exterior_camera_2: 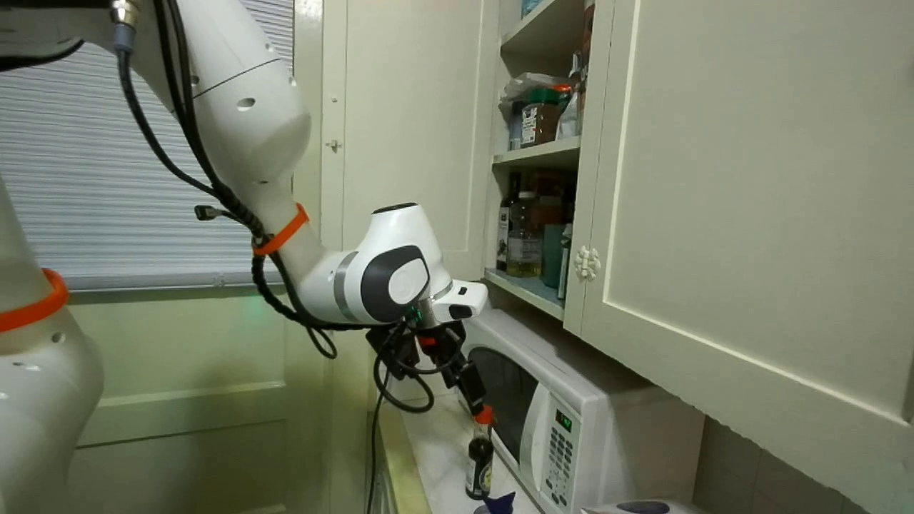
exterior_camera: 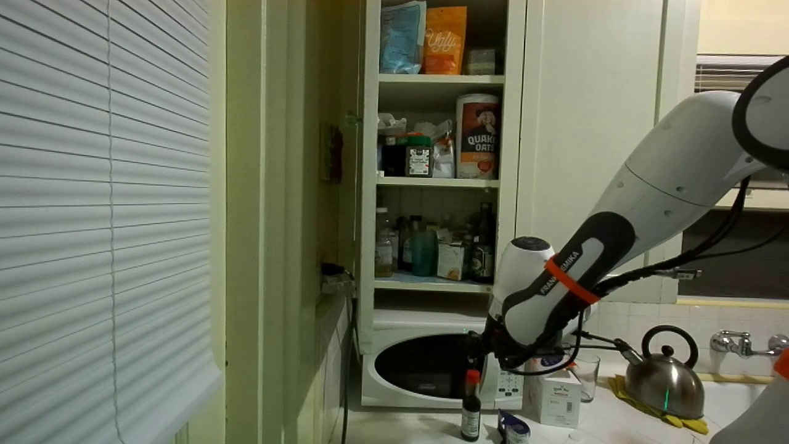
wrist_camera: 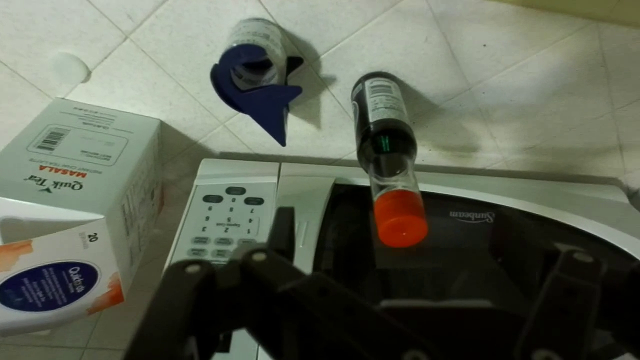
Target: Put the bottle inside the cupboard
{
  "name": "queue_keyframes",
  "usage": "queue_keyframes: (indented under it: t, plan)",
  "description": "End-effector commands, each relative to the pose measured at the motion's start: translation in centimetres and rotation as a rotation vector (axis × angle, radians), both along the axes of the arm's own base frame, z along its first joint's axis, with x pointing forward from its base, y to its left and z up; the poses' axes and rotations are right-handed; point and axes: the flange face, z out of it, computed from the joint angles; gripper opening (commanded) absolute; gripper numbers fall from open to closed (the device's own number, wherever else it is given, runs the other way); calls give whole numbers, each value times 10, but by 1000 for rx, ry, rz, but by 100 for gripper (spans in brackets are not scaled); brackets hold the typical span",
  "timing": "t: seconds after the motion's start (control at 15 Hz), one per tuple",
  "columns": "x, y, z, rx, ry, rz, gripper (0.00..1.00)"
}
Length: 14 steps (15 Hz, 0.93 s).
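Observation:
The bottle (exterior_camera: 471, 412) is slim and dark with a red-orange cap. It stands upright on the counter in front of the microwave, and shows in both exterior views (exterior_camera_2: 480, 457). In the wrist view the bottle (wrist_camera: 384, 120) appears with its cap toward the jaws. My gripper (exterior_camera: 474, 353) is just above the cap, pointing down, also in an exterior view (exterior_camera_2: 474, 401). In the wrist view the gripper (wrist_camera: 397, 237) has its fingers spread wide, with the cap between them and nothing held. The white cupboard (exterior_camera: 439, 183) stands open above the microwave, its shelves holding boxes, jars and bottles; it also shows in an exterior view (exterior_camera_2: 532, 294).
The white microwave (exterior_camera: 382, 398) is right behind the bottle. A blue tape dispenser (wrist_camera: 260, 97) stands beside the bottle. A white tea box (exterior_camera: 559, 401), a glass (exterior_camera: 588, 376) and a steel kettle (exterior_camera: 664, 385) stand farther along the counter. A closed cupboard door (exterior_camera_2: 750, 178) hangs beside the shelves.

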Motion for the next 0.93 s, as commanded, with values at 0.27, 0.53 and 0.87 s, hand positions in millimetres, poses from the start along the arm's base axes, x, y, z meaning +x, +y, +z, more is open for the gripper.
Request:
queue_keyframes:
  t: [0.27,0.53,0.87]
  plan:
    - [-19,2,-16,38,-152,-99,100]
    - [-19,3,-18,34,-182,-123,100]
    - [-20,19,-27,8,-184,-69,100]
